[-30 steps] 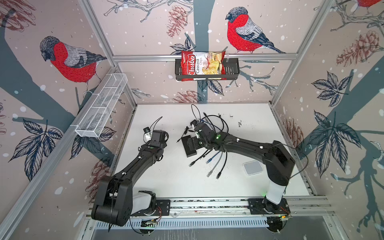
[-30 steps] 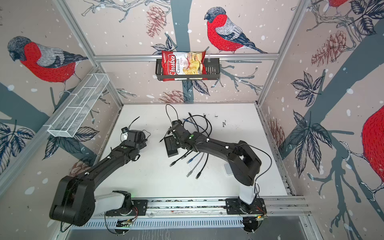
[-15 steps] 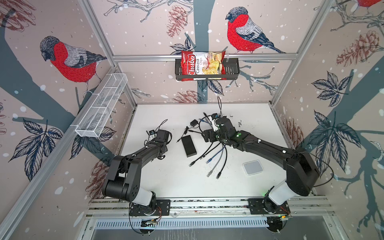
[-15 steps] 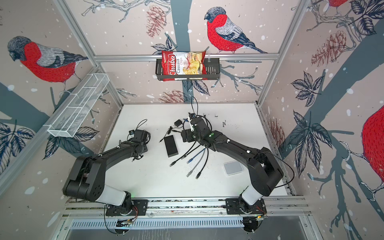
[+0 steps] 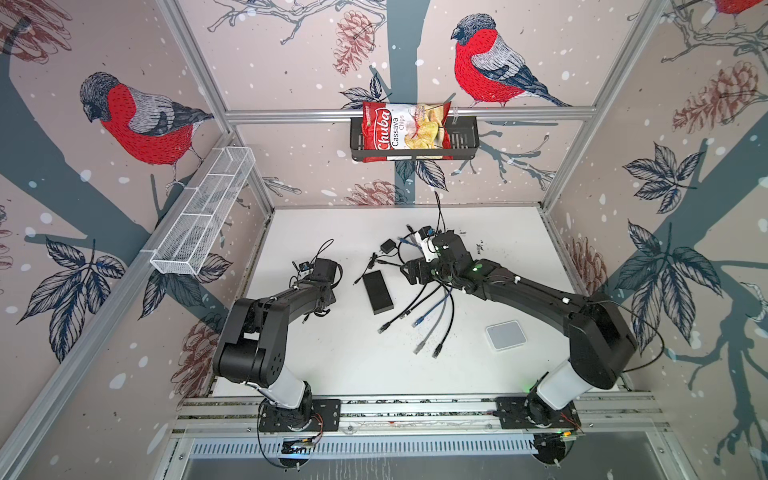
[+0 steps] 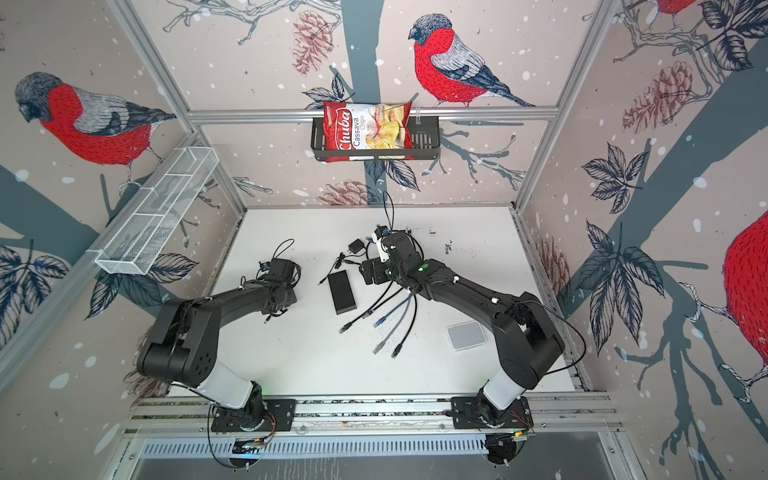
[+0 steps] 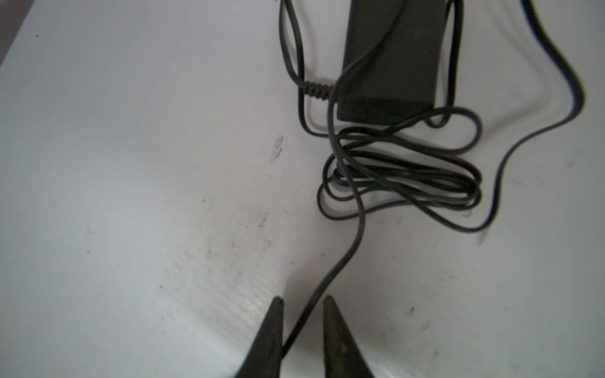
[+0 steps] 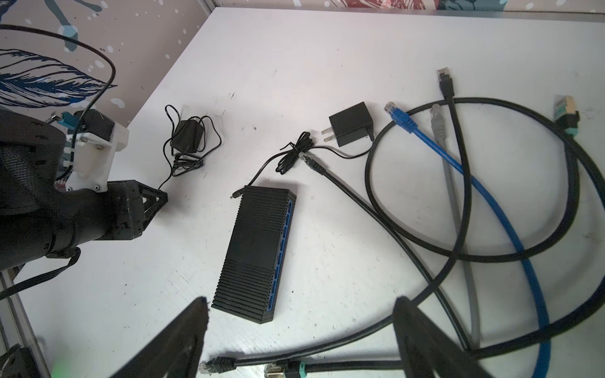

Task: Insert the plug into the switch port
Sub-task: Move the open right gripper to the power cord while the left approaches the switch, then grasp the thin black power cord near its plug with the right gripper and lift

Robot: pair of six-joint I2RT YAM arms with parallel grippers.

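The black ribbed switch lies flat on the white table, its blue port row along one long side. A small barrel plug rests at its far end, wired to a pronged adapter. My left gripper sits low, left of the switch. Its fingers stand a narrow gap apart, and the thin black cable of a second adapter runs between them against one finger. That cable's end is hidden. My right gripper hovers wide open and empty, right of the switch.
Several Ethernet cables sprawl right of the switch, among them a blue one and a grey one; two plugs lie under the right gripper. A white box sits front right. A chips basket and a wire tray hang on the walls.
The left fingers have closed in from wide around the thin cable, and that arm has folded lower. The right gripper has left the switch, swung back right, then edged toward it again.
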